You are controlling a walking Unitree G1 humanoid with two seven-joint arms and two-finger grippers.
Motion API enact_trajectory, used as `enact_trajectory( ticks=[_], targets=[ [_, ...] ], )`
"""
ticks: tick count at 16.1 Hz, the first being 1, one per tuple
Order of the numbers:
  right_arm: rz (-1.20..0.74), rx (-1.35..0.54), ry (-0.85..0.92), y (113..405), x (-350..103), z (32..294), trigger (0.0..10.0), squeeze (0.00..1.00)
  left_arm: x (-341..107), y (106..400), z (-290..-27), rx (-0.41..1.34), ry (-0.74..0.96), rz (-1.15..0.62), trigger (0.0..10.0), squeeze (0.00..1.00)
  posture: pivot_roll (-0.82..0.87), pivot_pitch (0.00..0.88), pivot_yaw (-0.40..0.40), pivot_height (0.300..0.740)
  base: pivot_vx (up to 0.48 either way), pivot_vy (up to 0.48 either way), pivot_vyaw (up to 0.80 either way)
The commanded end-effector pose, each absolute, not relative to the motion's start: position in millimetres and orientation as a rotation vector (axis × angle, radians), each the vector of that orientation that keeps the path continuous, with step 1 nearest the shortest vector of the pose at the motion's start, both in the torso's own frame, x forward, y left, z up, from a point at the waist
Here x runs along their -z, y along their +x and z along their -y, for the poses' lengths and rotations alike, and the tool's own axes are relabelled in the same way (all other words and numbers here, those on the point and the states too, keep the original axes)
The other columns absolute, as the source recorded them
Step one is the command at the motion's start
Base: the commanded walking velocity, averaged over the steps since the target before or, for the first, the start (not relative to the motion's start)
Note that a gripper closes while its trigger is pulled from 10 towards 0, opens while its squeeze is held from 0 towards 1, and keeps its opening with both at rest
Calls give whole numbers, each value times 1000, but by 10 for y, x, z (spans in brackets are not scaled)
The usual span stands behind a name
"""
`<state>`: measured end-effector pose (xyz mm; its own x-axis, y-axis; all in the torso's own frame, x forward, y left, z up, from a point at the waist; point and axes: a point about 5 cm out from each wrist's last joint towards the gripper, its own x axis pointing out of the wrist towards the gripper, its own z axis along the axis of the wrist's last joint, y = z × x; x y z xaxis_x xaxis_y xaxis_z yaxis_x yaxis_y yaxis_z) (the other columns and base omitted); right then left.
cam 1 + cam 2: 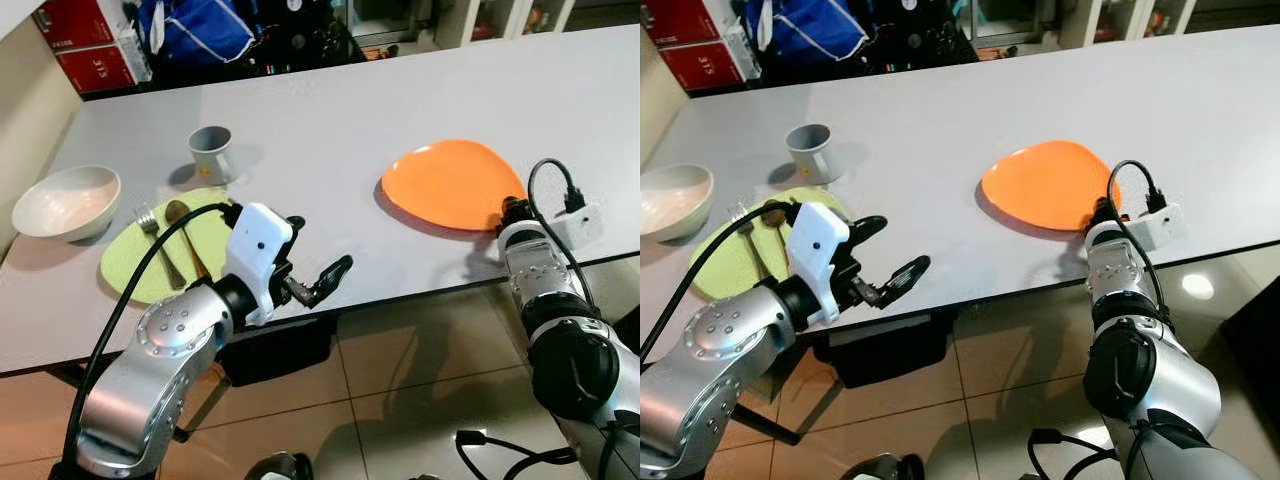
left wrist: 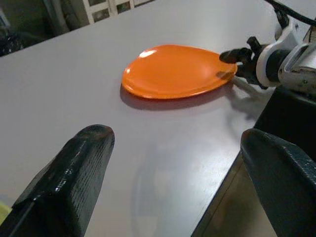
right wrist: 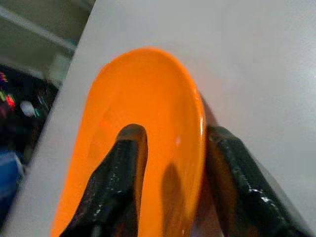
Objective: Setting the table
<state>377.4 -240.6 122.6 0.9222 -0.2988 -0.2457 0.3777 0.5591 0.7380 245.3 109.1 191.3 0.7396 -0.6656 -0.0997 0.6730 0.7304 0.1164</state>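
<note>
While your right end effector (image 3: 170,163) is straddling the orange plate (image 1: 455,182) rim — one finger above, one below — your left end effector (image 1: 318,272) is hovering agape over the desk (image 1: 330,120) edge.

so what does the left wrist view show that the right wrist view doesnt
Left wrist view alone: the left gripper, fingers wide apart over the table's near edge, and the right gripper seen from outside, at the orange plate's rim.

Right wrist view alone: a close look along the right gripper's fingers, one above the plate, one outside its rim, straddling the edge; whether they are pinching it yet is unclear.

Both: the plate on the grey table.
</note>
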Motion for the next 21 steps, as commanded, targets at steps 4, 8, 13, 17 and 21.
enact_trajectory(
  ticks=[4,8,13,17,21],
  targets=[
    [-120,369,627,3789,-1281,2422,10000,1000,-1952,2500,-1105,717,161,-36,10000,0,91,53,77,740,0,0,0],
    [-264,397,435,3733,-1114,2381,10000,1000,-1913,2595,-1088,710,187,-39,10000,0,86,0,75,740,0,0,0],
    [-345,476,508,3637,-937,2407,10000,0,-1871,2675,-1035,699,210,-34,10000,0,95,0,66,740,0,0,0],
    [-97,520,505,3703,-1261,2607,10000,0,-1907,2816,-1130,567,213,18,10000,0,55,0,70,740,0,0,0],
    [231,369,366,3724,-1728,2589,10000,0,-2061,2923,-1223,358,283,131,10000,0,25,0,44,740,0,0,0]
  ],
)
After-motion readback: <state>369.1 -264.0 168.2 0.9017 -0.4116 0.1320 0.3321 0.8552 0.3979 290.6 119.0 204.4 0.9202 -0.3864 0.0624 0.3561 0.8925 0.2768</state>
